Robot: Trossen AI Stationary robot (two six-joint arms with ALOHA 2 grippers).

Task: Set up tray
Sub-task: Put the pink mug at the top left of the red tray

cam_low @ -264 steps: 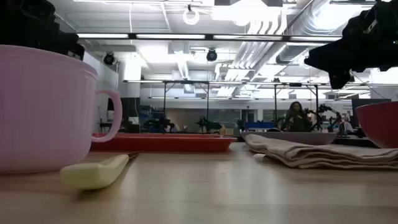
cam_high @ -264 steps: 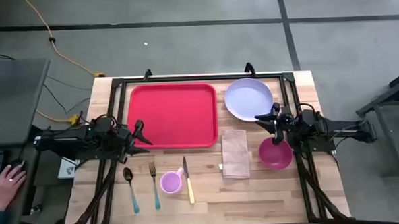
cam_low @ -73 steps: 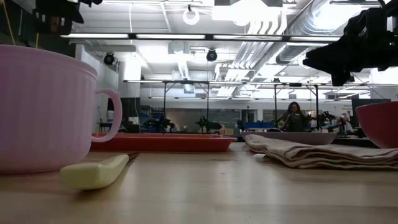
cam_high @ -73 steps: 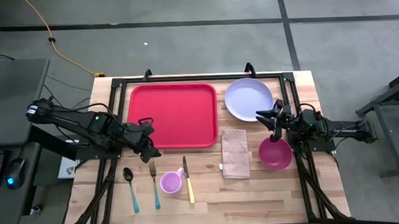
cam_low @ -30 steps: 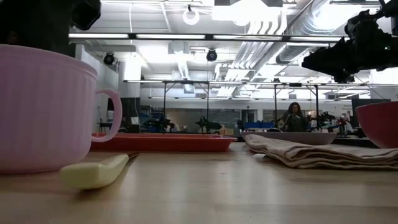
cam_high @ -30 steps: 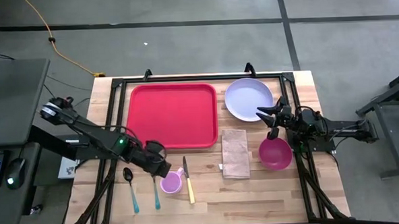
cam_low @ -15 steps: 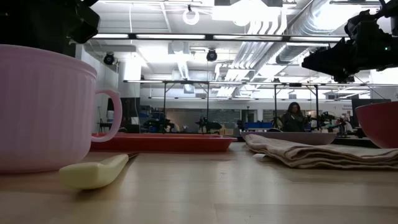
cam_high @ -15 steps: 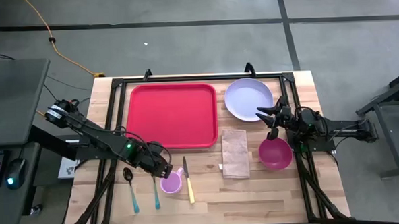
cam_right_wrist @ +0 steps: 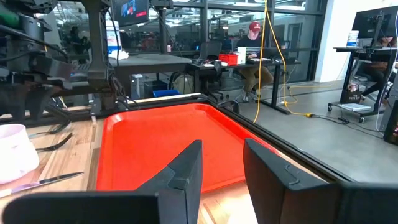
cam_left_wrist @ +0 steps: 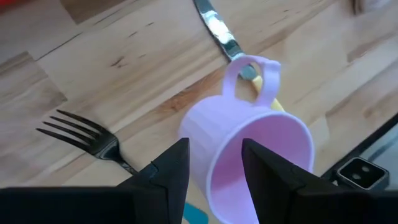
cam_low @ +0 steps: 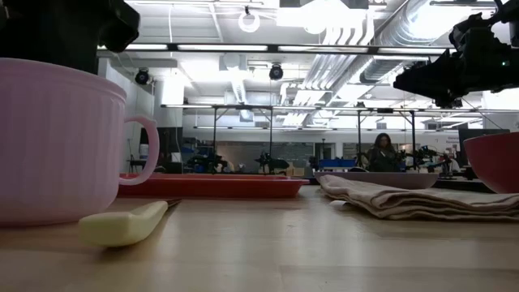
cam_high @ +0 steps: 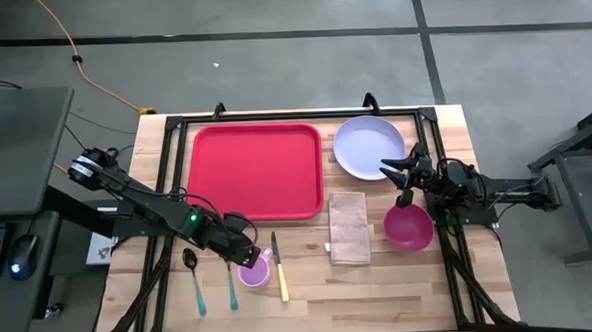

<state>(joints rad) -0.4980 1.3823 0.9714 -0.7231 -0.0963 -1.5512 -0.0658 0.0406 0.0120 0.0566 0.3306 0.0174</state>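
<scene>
The red tray [cam_high: 255,172] lies flat on the far left part of the table and also shows in the right wrist view [cam_right_wrist: 168,137]. A pink mug [cam_high: 255,275] stands upright near the near edge. In the left wrist view its left wall [cam_left_wrist: 208,155] is to one side of its handle [cam_left_wrist: 249,74]. My left gripper [cam_high: 244,256] is open and low over the mug's left rim. In the left wrist view [cam_left_wrist: 214,146] one finger stands outside the wall and the other over the mouth. My right gripper [cam_high: 394,172] hovers open between the plate and the bowl. My left gripper comes at the mug from above and from the table's left, slanting down, with its fingers on either side of the wall to one side of the handle. I cannot tell whether either finger touches the wall.
A lavender plate [cam_high: 369,147] sits right of the tray, with a magenta bowl [cam_high: 409,227] nearer the near edge. A folded napkin [cam_high: 349,227] lies between the bowl and the mug. A knife [cam_high: 279,267], a fork [cam_high: 229,274] and a spoon [cam_high: 195,280] flank the mug. A black frame borders the table.
My left gripper has moved a little toward the table's right and near edges and come down onto the mug's left rim. The mug has stayed where it was.
</scene>
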